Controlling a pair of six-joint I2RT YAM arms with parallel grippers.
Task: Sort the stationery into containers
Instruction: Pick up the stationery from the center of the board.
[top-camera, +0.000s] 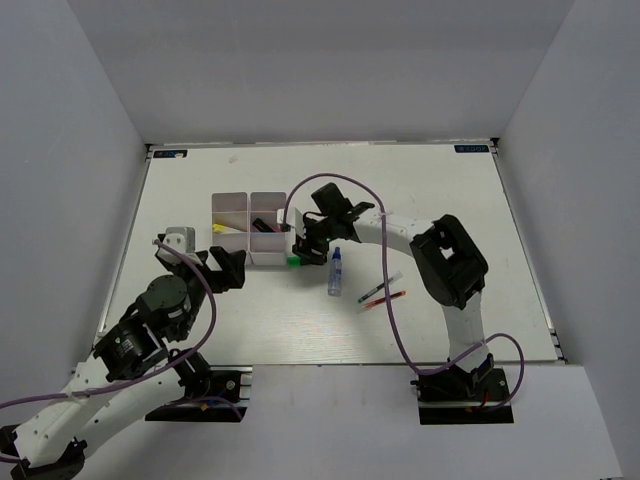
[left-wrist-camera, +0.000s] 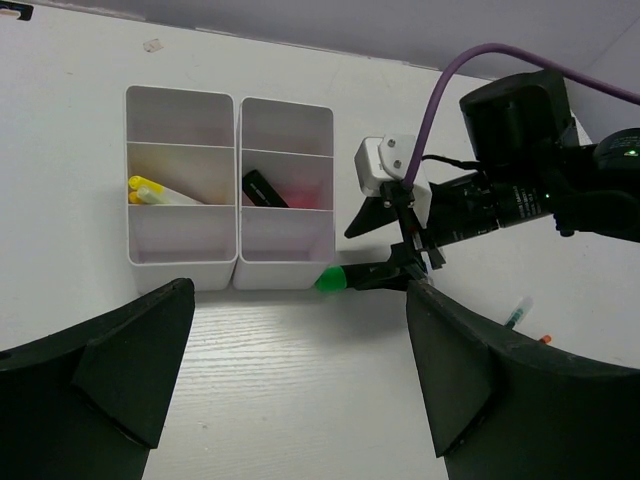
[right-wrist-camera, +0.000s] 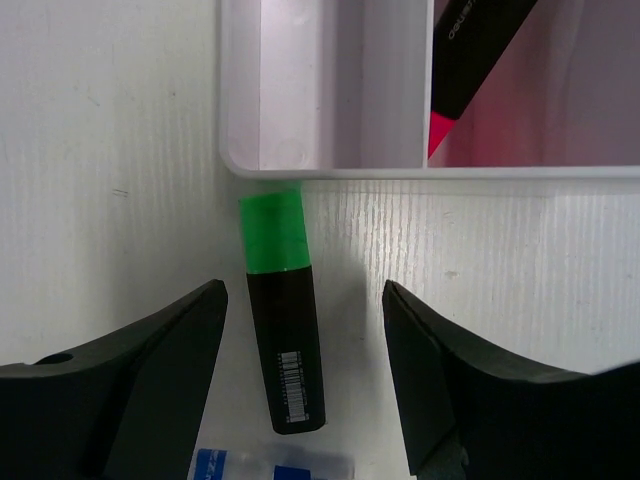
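While left gripper (left-wrist-camera: 300, 292) and right gripper (right-wrist-camera: 305, 300) gape empty, green highlighter (right-wrist-camera: 283, 330) lies on bench (right-wrist-camera: 100, 150) against tray (right-wrist-camera: 330, 172), frame centre; black marker (left-wrist-camera: 265, 188), yellow-tipped pen (left-wrist-camera: 150, 188) binned; blue-capped tube (top-camera: 335, 272), thin pens (top-camera: 380, 292) remain.

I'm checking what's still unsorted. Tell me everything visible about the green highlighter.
The highlighter has a black, plastic-looking body with a white barcode and a green cap. It lies flat on the table, outside the tray, cap end against its outer wall near a corner. The open right gripper straddles it without touching.
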